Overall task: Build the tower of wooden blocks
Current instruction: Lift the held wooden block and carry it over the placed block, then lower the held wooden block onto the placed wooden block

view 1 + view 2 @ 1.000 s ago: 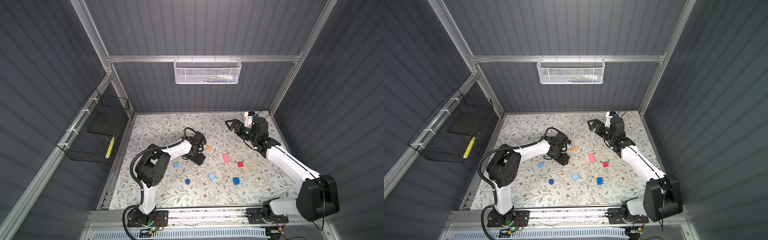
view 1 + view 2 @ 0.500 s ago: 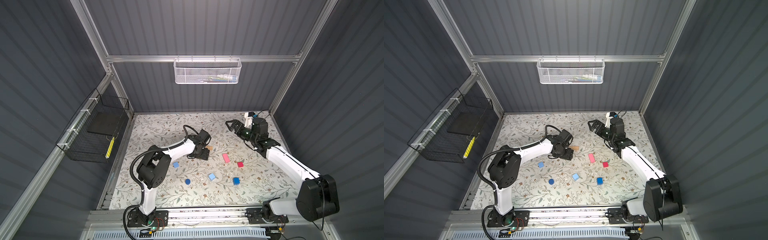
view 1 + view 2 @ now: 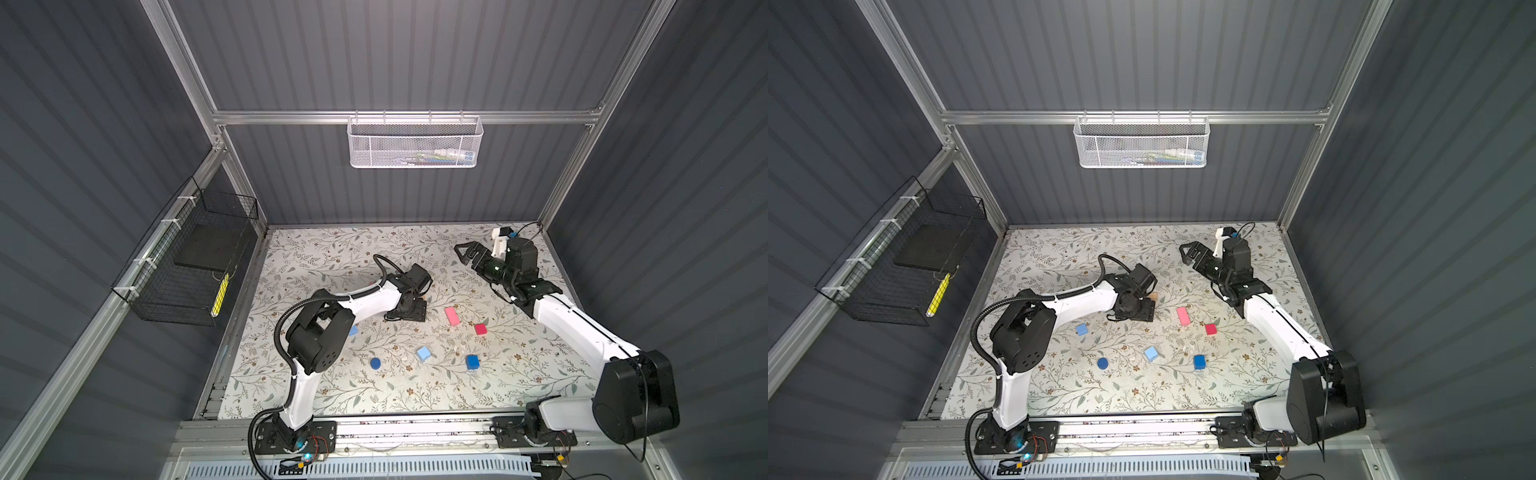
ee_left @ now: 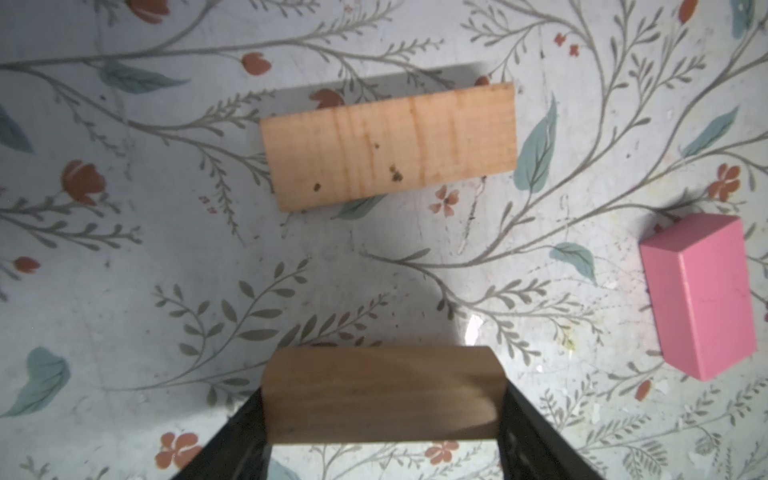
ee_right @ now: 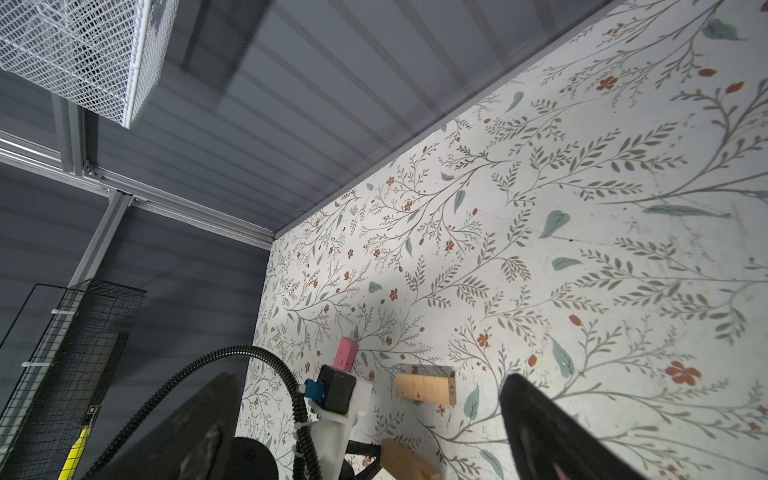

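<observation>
Floral paper covers the worktop (image 3: 332, 249), and no tower stands on it yet. The left arm reaches to the middle of the worktop, while the right sits by the far right corner with the right gripper (image 3: 466, 252) spread wide and empty. Partly closed, the left gripper (image 4: 382, 419) clamps a tan oblong (image 4: 382, 390) by its ends. A second tan oblong (image 4: 388, 145) lies flat straight ahead of those fingers, its long axis parallel to the held one, far nearer the left arm. A pink oblong (image 4: 702, 295) lies apart.
</observation>
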Motion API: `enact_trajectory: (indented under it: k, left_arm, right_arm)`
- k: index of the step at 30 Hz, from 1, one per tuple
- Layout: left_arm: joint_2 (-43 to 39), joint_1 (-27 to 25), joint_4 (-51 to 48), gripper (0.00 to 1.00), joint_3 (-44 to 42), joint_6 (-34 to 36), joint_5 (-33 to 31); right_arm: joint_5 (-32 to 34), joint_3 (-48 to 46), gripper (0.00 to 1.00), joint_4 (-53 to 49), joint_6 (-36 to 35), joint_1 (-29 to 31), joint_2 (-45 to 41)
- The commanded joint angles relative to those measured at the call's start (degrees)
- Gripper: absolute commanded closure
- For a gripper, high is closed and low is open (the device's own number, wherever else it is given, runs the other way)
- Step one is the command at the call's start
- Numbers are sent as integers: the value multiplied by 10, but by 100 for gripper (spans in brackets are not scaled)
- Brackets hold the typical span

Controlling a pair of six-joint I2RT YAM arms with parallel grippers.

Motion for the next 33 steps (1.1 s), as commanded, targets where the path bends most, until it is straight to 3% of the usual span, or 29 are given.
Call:
enact_trajectory:
  k: [1, 33]
  left_arm:
    - [13, -4, -4, 43, 26, -18, -15]
    - [98, -11, -59, 35, 121, -59, -72]
  right_arm:
    - [-1, -6, 1, 9, 7, -4, -11]
    - [-14, -23, 1, 23, 13, -24, -13]
